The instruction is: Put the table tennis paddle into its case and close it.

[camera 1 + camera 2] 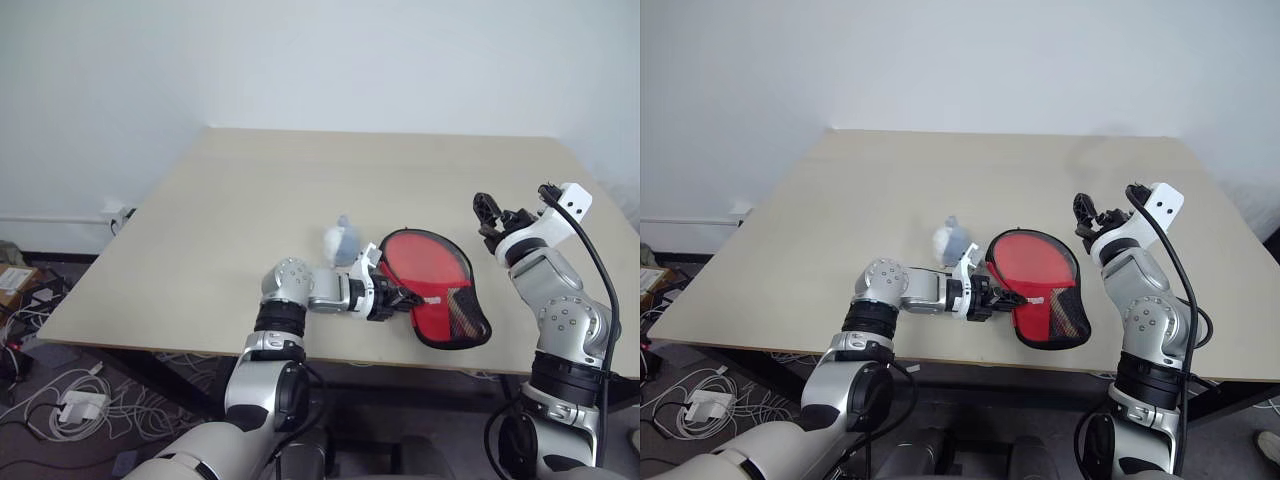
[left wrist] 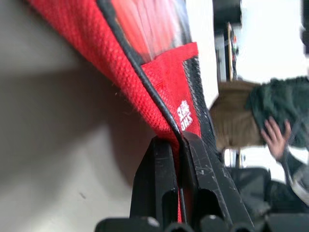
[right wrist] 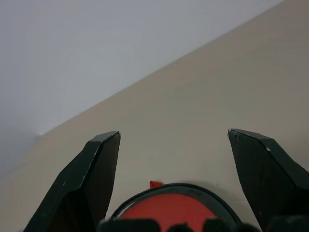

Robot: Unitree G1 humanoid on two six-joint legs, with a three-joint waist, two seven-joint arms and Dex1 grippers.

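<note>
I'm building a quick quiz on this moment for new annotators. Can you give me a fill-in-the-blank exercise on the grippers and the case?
1. The left gripper is shut on the edge of the ____.
2. The right gripper hangs above the table with its fingers ____.
3. The case lies near the table's ____ edge.
4. Beside the case sits a small crumpled ____ object.

Missing words: case; open; front; white

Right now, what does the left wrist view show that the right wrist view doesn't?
Left wrist view: the left pincer shut on the red fabric edge of the case, beside its small white logo, and a person's hand in the background. Right wrist view: the right pincer open and holding nothing, above the case's rounded end, with the wall beyond. Both: the case and the table.
</note>
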